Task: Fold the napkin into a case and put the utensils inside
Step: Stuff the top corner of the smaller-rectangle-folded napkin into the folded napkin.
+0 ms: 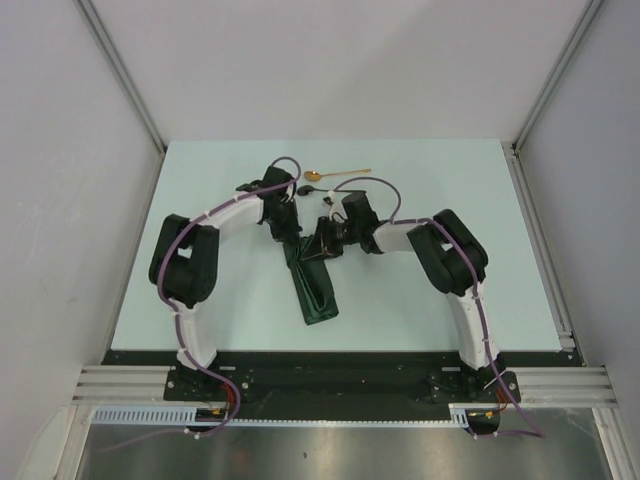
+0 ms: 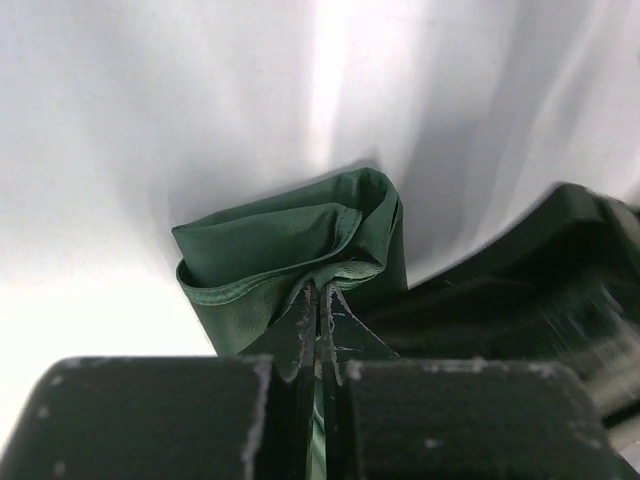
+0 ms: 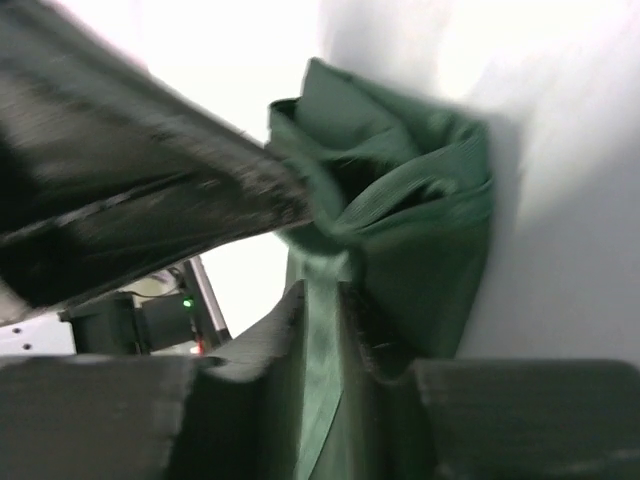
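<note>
**Hazards.** The napkin (image 1: 318,295) is soft, layered cloth, and its far end is raised off the table (image 1: 220,200) between the two grippers.
- If either gripper pulls sideways or lifts further, the layers are likely to slide apart. The long fold would then open and the pouch shape would be lost.
- If one side lets go while the other holds, the raised mouth may flop shut or twist. That would leave no opening for the spoons.
- The two grippers work close together at the same end, so contact between them is a further risk.

**Condition of the napkin.** The napkin is dark green with a slight sheen and lies near the middle of the table as a narrow, long strip. Its near end lies flat. Its far end is bunched into rounded, open loops with a stitched hem showing.

**Grippers.** The left gripper (image 2: 318,305) is fully closed on a thin edge of the cloth. The right gripper (image 3: 320,310) has a band of cloth in a narrow gap between its fingers. The view is blurred, so it cannot be told whether the gripper clamps the cloth.

**Spoons.** The gold spoon (image 1: 335,174) and the black spoon (image 1: 308,188) lie on the table just beyond the grippers, outside the cloth. Neither has been picked up yet.
</note>
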